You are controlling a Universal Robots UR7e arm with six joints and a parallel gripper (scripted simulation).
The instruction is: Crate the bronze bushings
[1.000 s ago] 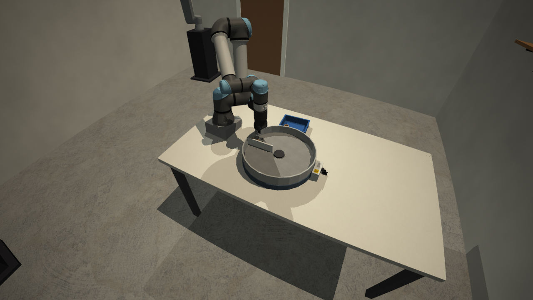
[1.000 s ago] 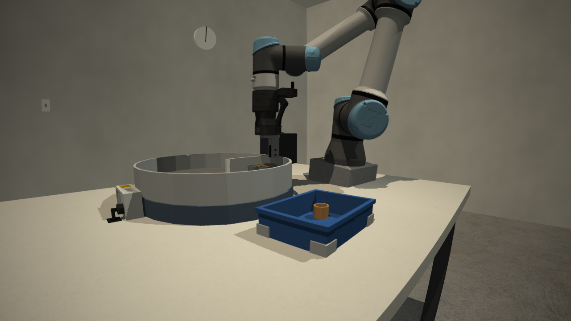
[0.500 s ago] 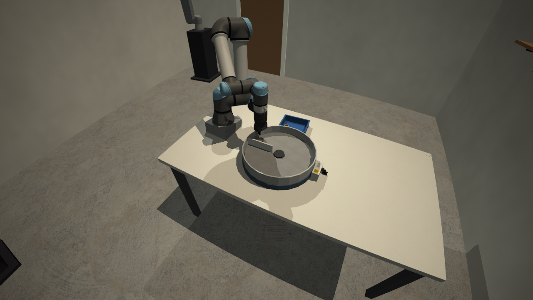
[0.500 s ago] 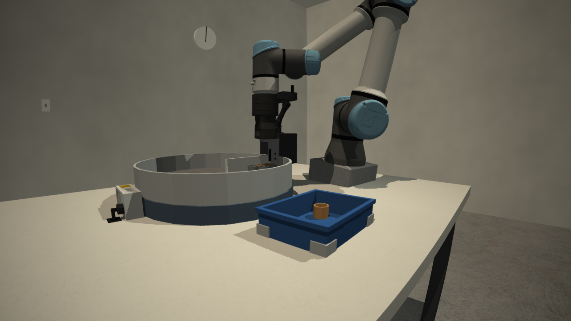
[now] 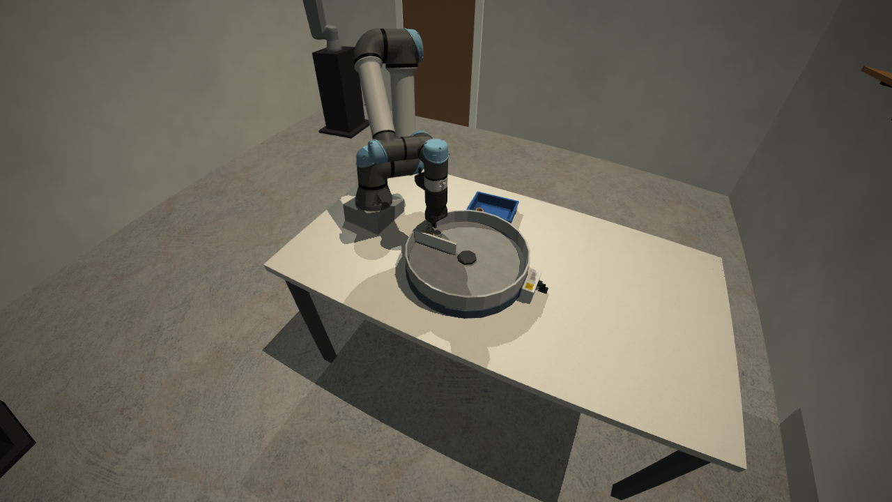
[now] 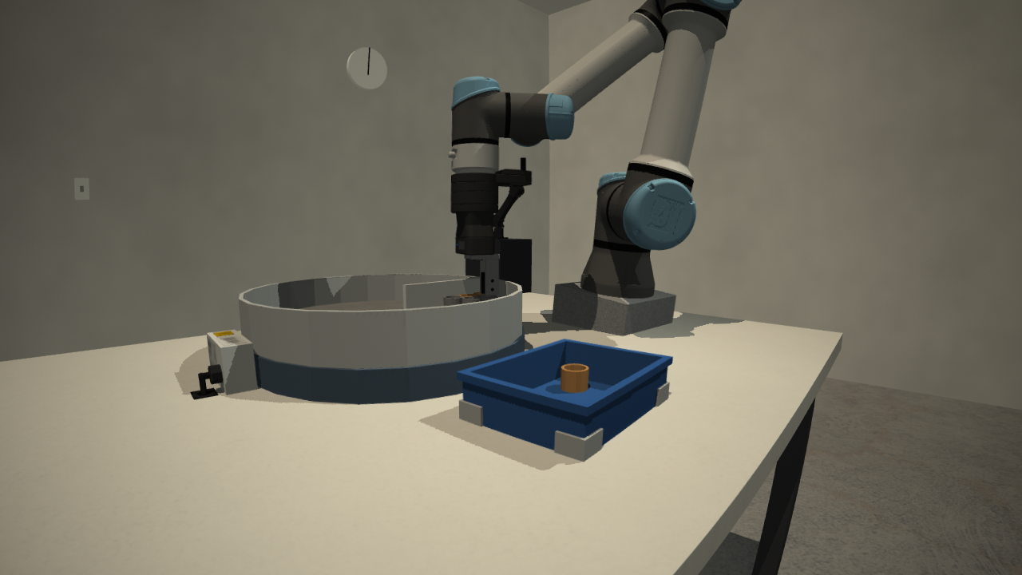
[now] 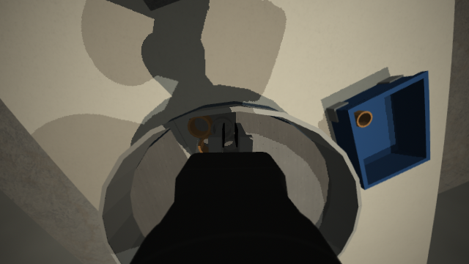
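Jaws, part-spread w/ nothing pinched, are lowered into turning table (image 5: 466, 305) (image 6: 357, 335) (image 7: 359, 205); 1 bronze bushing (image 5: 479, 209) (image 6: 574, 379) (image 7: 358, 119) is crated alongside, approx. 2 bronze ones (image 6: 468, 295) (image 7: 190, 128) left inside.

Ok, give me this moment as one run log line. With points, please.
hand (image 5: 434, 229) (image 7: 229, 130): low inside turning table (image 5: 466, 303) (image 6: 378, 339) (image 7: 359, 205) | crate (image 5: 514, 210) (image 6: 524, 422) (image 7: 396, 174): one bronze bushing (image 6: 574, 378) (image 7: 363, 119)

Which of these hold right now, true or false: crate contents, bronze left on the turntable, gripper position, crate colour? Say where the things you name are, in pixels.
1. The crate (image 5: 512, 210) (image 6: 524, 390) (image 7: 397, 170) holds one bronze bushing (image 5: 479, 209) (image 6: 574, 379) (image 7: 359, 119). True.
2. No bronze is left on the turntable (image 5: 467, 304) (image 6: 321, 339) (image 7: 357, 205). False: two bronze rings show there in the wrist view.
3. The gripper (image 5: 433, 229) (image 6: 489, 294) (image 7: 229, 130) is over the crate. False: it is down at the turntable, beside the divider (image 5: 436, 242) (image 6: 432, 294).
4. The crate is blue. True.
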